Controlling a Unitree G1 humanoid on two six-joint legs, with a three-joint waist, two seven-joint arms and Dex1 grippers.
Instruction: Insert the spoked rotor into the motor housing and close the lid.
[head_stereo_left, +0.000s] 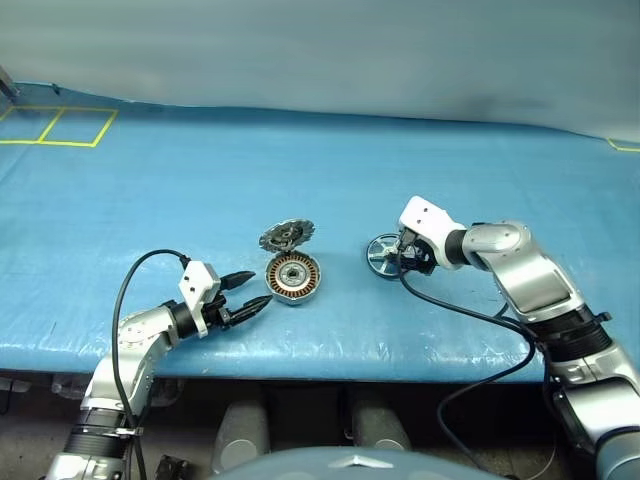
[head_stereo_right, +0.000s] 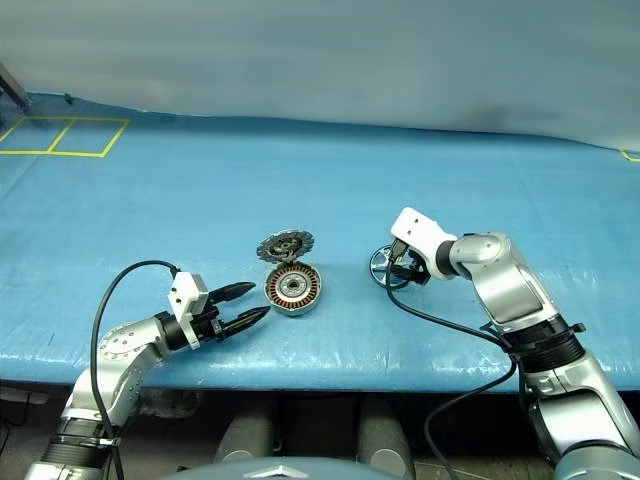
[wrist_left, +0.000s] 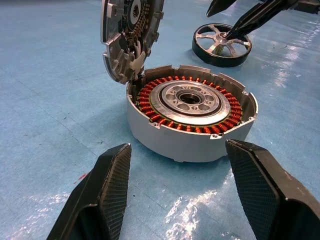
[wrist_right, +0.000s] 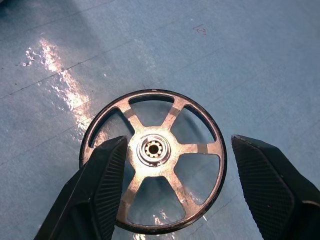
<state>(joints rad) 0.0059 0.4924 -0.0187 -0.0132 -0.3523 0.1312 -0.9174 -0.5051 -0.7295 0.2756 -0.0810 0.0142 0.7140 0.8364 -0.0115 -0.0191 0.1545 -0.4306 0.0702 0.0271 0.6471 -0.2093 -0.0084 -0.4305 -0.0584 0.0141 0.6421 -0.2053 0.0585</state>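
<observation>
Right gripper (wrist_right: 175, 192) hovers open over the spoked rotor (wrist_right: 155, 160); left gripper (wrist_left: 177, 192) open, empty, facing the motor housing (wrist_left: 190, 117).

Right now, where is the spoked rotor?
The dark spoked metal rotor lies flat on the blue table, right of the open silver motor housing, under the open right hand.

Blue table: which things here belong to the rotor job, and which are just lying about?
Job:
- spoked rotor, flat on the table, under the open right pincer
- motor housing, windings exposed
- lid, tipped up open
- left pincer, open beside the housing

Lying about:
- yellow tape squares on the blue table
</observation>
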